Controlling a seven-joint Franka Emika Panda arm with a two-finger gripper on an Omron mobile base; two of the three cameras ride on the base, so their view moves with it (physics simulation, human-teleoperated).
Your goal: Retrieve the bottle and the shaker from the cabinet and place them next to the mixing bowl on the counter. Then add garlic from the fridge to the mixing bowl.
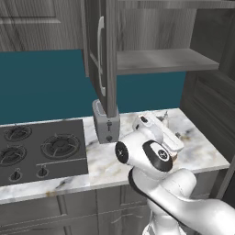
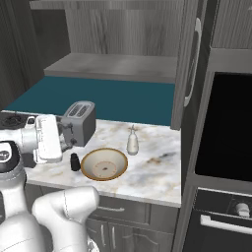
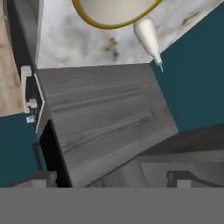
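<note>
Bottle [image 2: 132, 141] upright, shaker [image 2: 75, 162] upright, both just beside mixing bowl [image 2: 104, 165] on worktop [image 2: 152, 167]. Fingers spread, empty. Garlic next, in fridge elsewhere.

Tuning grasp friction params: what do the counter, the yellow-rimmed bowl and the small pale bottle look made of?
White grey-veined countertop: looks like polished marble or a laminate imitation, going by the mottled veining. Shallow cream mixing bowl with a yellow-brown rim: probably glazed ceramic, with a smooth, evenly shaded inside. Small pale narrow-necked bottle: smooth off-white, plastic or ceramic; the render leaves it open.
</note>
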